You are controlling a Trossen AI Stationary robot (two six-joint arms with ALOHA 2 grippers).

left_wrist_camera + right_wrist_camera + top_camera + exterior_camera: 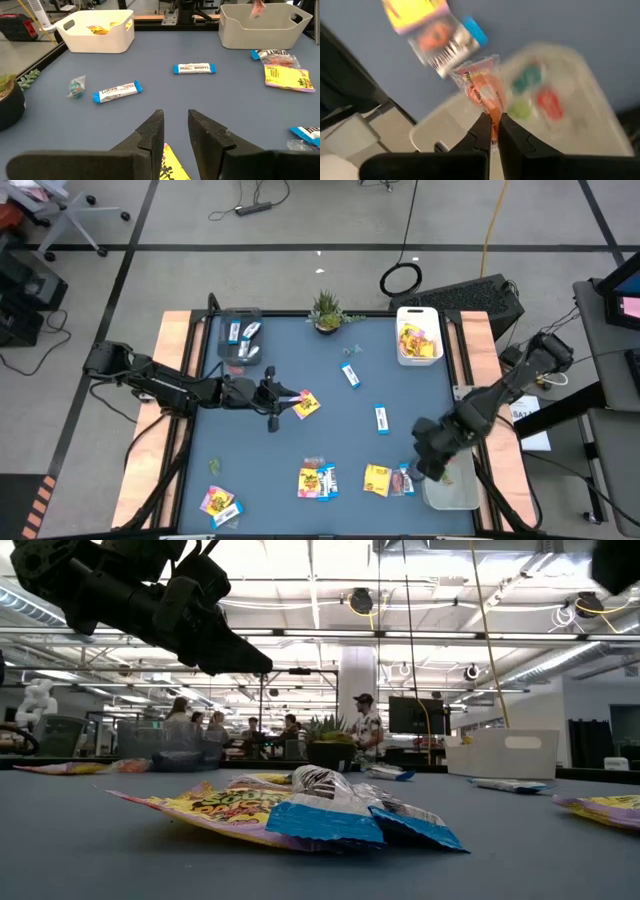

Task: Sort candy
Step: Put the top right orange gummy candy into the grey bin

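The right gripper [491, 131] is clamped on an orange-printed candy wrapper [482, 87], above the near-right bin [452, 492]. Well left of that bin, the left gripper [176, 131] hovers part open over a yellow packet [306, 404].

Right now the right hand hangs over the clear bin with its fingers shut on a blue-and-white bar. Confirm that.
Not quite. The right hand is over the clear bin with fingers shut, but on an orange-printed clear wrapper, not a blue-and-white bar. The right wrist view shows it.
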